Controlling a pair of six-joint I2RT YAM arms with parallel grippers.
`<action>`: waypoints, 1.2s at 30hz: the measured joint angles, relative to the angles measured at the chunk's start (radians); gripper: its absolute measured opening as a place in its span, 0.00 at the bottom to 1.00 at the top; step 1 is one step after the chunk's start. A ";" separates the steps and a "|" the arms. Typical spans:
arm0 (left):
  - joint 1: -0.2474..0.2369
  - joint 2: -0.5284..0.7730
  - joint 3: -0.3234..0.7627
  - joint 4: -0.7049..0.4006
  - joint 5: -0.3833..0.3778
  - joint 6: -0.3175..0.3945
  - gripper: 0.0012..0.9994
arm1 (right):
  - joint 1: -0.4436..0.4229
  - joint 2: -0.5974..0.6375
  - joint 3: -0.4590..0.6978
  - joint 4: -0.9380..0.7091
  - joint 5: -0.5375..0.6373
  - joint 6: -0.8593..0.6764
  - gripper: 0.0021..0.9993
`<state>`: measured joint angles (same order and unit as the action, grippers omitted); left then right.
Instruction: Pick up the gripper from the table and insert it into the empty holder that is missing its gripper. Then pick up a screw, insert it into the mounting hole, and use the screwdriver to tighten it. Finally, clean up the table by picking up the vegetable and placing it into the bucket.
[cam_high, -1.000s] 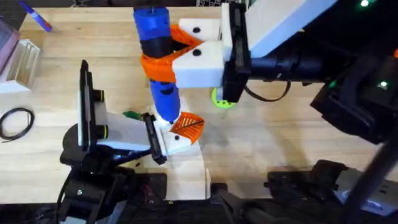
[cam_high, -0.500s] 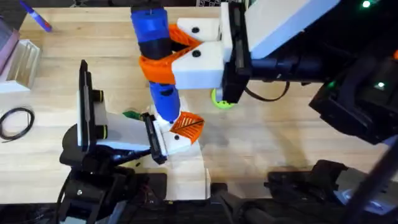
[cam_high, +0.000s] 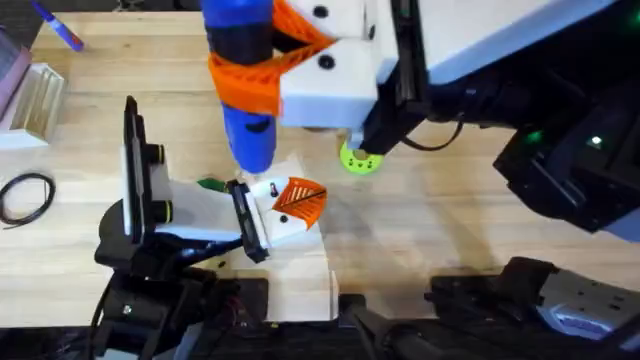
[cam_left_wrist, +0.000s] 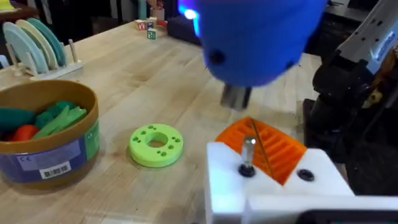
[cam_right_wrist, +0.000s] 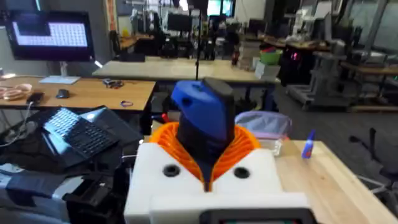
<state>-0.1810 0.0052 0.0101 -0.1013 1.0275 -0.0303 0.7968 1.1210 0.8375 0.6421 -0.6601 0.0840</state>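
My right gripper (cam_high: 265, 60) is shut on the blue screwdriver (cam_high: 245, 90), which hangs upright high over the table. Its metal tip (cam_left_wrist: 236, 96) is a short way above a screw (cam_left_wrist: 248, 155) standing in the white holder (cam_left_wrist: 273, 186). The orange ribbed gripper (cam_left_wrist: 267, 144) sits on that holder, at the front of my left gripper (cam_high: 270, 215). In the right wrist view the orange pads (cam_right_wrist: 245, 146) clamp the screwdriver (cam_right_wrist: 202, 115). A dark green vegetable (cam_high: 210, 184) lies just left of the holder (cam_high: 283, 228). The tan bucket (cam_left_wrist: 74, 146) holds green and red toy vegetables.
A bright green disc (cam_high: 358, 158) with holes lies right of the holder, also seen beside the bucket as the disc (cam_left_wrist: 155, 144). A marker (cam_high: 60, 28) and a clear box (cam_high: 35, 100) sit far left, with a black cable loop (cam_high: 25, 195) near the left edge.
The right gripper has lifted the screwdriver up and slightly left, so its tip has come off the screw and holder. The left arm has stayed still.
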 joint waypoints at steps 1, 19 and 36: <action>0.000 0.000 0.000 0.000 0.000 0.000 0.01 | -0.005 0.000 0.000 0.021 0.000 0.002 0.02; 0.000 0.000 0.000 0.004 -0.025 0.000 0.01 | -0.436 0.029 0.005 -0.646 0.408 -0.512 0.02; 0.000 0.000 0.000 0.028 -0.218 0.000 0.01 | -0.503 0.423 0.009 -0.981 0.850 -1.068 0.02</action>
<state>-0.1810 0.0055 0.0101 -0.0732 0.8098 -0.0303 0.2940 1.5438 0.8470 -0.3390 0.1899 -0.9840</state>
